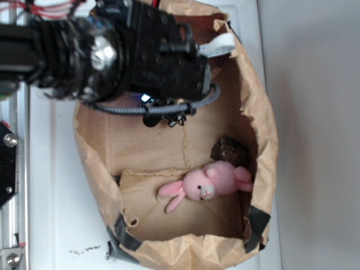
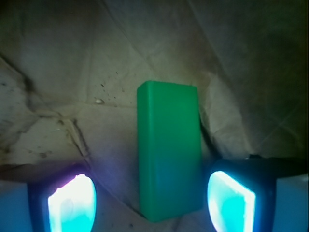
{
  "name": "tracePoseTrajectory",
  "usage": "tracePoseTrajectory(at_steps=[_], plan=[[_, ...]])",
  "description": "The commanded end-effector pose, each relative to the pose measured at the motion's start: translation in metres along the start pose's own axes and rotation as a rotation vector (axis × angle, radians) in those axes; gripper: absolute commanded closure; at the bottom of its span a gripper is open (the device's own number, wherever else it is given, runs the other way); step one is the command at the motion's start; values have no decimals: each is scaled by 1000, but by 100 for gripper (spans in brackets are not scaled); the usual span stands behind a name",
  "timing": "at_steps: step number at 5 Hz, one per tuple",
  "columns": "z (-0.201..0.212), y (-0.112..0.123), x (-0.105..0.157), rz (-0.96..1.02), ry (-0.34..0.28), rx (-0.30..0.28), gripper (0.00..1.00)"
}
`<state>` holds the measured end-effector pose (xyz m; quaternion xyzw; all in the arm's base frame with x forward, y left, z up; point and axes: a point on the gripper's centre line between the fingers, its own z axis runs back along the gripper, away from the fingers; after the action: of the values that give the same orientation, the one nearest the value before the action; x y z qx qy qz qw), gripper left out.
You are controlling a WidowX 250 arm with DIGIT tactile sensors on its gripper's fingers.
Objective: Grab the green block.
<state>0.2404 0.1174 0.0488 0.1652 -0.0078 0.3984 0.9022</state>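
End effector (image 2: pixel 149 200) spread wide around the flat, smooth bright green rectangular block (image 2: pixel 168 154) on the crumpled brown paper bag (image 1: pixel 260 121) floor.

Its glowing pads (image 2: pixel 72 205) flank the block without touching. Pink plush bunny (image 1: pixel 207 184) and dark lump (image 1: pixel 229 150) lie close together; the black arm (image 1: pixel 112 48) reaches into the bag from above.

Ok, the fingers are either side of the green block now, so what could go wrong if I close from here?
1. The green block sits nearer the right finger than the left, so closing may nudge it sideways first.
2. The fingers look close to the crinkled brown paper bag floor; the tips could snag a fold.
3. The exterior view hides the block behind the arm, so only the wrist view can confirm contact.
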Motion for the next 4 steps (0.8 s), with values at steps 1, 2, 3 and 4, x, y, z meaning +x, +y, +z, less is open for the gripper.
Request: tracePoseTrajectory(at_steps=[1, 2, 3, 4], plan=[[44, 24, 9, -21, -3, -106, 0], [34, 23, 5, -22, -15, -101, 0], [23, 24, 6, -13, -25, -76, 0], [9, 22, 8, -2, -29, -42, 0]])
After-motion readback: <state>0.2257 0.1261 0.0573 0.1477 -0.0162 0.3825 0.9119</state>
